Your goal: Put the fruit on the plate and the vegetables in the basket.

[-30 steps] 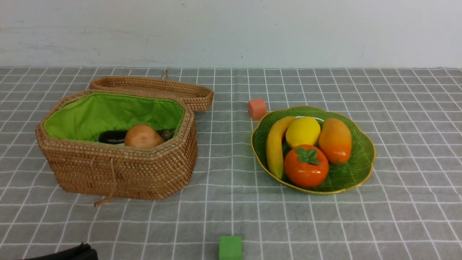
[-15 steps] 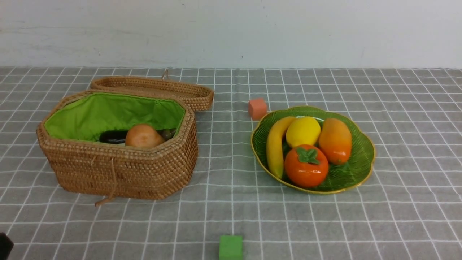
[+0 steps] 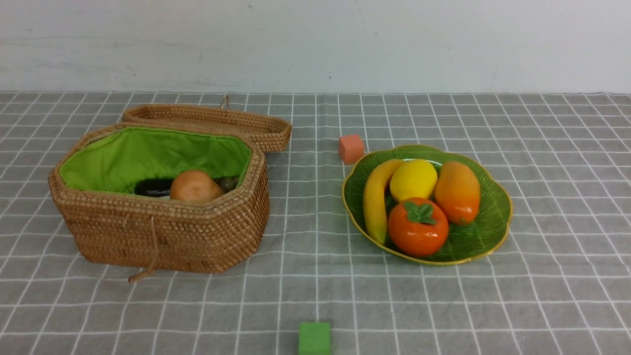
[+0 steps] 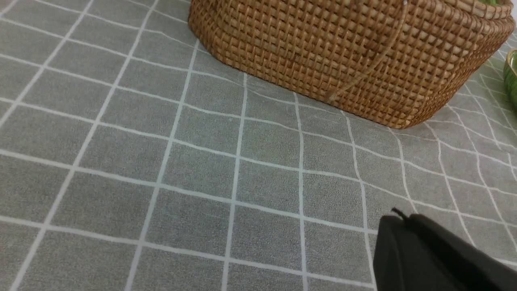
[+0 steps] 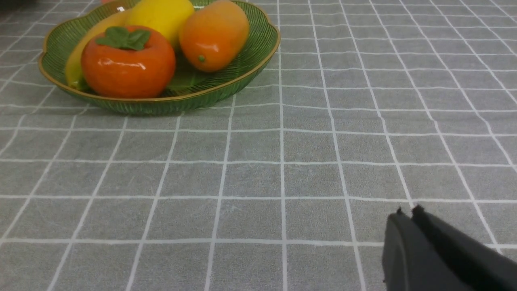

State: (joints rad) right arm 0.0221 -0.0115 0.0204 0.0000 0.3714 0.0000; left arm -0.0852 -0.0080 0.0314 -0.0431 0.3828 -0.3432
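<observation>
The green gold-rimmed plate (image 3: 485, 231) holds the fruit: a banana (image 3: 375, 199), a lemon (image 3: 413, 179), a mango (image 3: 457, 191) and a persimmon (image 3: 418, 227). The wicker basket (image 3: 162, 236) stands open at the left, lid folded back. Inside lie the tan onion (image 3: 195, 186) and the dark eggplant (image 3: 154, 187); the radish is mostly hidden. Neither gripper shows in the front view. My left gripper (image 4: 402, 216) is shut and empty, low over the cloth short of the basket (image 4: 343, 52). My right gripper (image 5: 406, 212) is shut and empty, well short of the plate (image 5: 181, 101).
A small orange cube (image 3: 351, 148) sits just behind the plate's far left rim. A small green cube (image 3: 314, 338) lies at the front edge of the grey checked cloth, between basket and plate. A white wall closes the back.
The dark part of my left arm at the bottom left of the front view has slid out of frame. Fruit, vegetables, basket and plate have not moved.
</observation>
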